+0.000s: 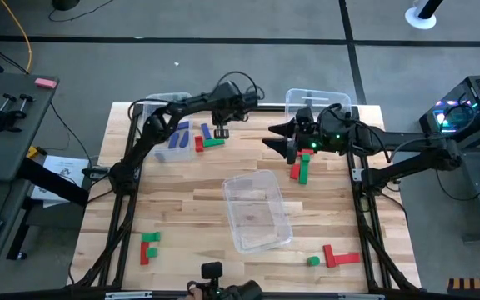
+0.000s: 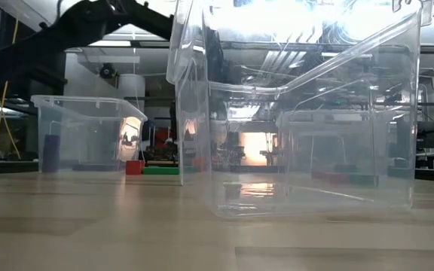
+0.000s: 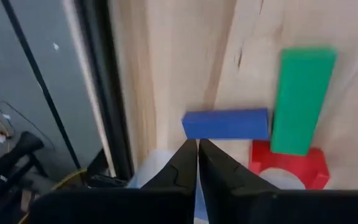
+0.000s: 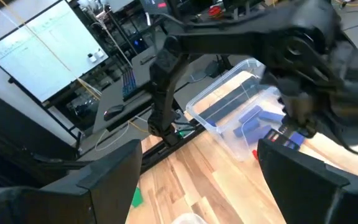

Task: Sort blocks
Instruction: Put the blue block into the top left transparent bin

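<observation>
A: Start from the high view. The left gripper (image 1: pixel 221 132) hangs over the far-left part of the tabletop (image 1: pixel 182 208), just beside the bin holding blue blocks (image 1: pixel 170 137). Under it lie a blue bar (image 1: pixel 206 131), a green bar (image 1: pixel 215 142) and a red block (image 1: pixel 199 145). The rest of the blocks are scattered — a red and green cluster near the right gripper (image 1: pixel 283 140), more at both near corners.

B: And the right arm?

A: Waiting, raised beside the far-right bin (image 1: pixel 319 100). The middle bin (image 1: pixel 257 208) looks bare (hard to be sure through clear plastic).

B: Low view?

A: Mostly bin walls. The red block (image 2: pixel 134 167) and green bar (image 2: pixel 160 170) show between two bins; the right gripper isn't visible.

B: Left wrist view, then.

A: Fingers (image 3: pixel 182 165) pressed together, nothing between them, their tips just short of the blue bar (image 3: pixel 226 124), which lies crosswise. The green bar (image 3: pixel 300 99) touches it, and the red block (image 3: pixel 291 165) sits just beside both.

B: So to do it well?

A: Open the jaws before descending and straddle the blue bar's narrow width, away from the green end — otherwise a finger likely nudges its neighbours.

B: Right wrist view?

A: Its own fingers (image 4: pixel 114 171) stand wide apart, holding nothing, looking across at the left arm and the blue-block bin (image 4: pixel 235 112).
</observation>
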You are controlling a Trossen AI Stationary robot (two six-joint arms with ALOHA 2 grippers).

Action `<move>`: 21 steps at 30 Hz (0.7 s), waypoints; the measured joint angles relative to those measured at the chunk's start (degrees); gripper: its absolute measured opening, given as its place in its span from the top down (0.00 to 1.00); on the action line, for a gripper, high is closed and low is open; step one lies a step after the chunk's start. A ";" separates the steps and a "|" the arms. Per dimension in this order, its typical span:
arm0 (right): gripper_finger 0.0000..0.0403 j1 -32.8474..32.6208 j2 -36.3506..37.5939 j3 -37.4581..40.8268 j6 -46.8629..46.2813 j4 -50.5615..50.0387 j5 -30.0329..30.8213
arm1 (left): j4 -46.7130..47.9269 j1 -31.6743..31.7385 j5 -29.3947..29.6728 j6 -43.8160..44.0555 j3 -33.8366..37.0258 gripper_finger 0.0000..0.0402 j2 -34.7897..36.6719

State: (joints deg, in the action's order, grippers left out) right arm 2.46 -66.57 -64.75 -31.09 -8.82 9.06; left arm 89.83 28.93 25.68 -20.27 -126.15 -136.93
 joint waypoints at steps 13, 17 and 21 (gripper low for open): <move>0.22 0.00 0.00 0.00 0.02 -3.29 -0.13 | 0.20 2.16 -1.72 -0.93 7.42 1.00 -2.20; 0.22 0.00 0.00 0.00 0.02 -4.54 -0.15 | 0.05 2.81 -3.38 -2.44 10.08 1.00 -2.20; 0.22 0.00 0.00 0.00 0.04 -5.30 -0.17 | -0.62 3.05 -2.71 -3.86 12.36 1.00 -2.20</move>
State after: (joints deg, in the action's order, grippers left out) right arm 2.46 -66.57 -64.75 -31.05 -14.12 8.88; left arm 89.20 31.99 22.97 -24.13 -113.79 -139.13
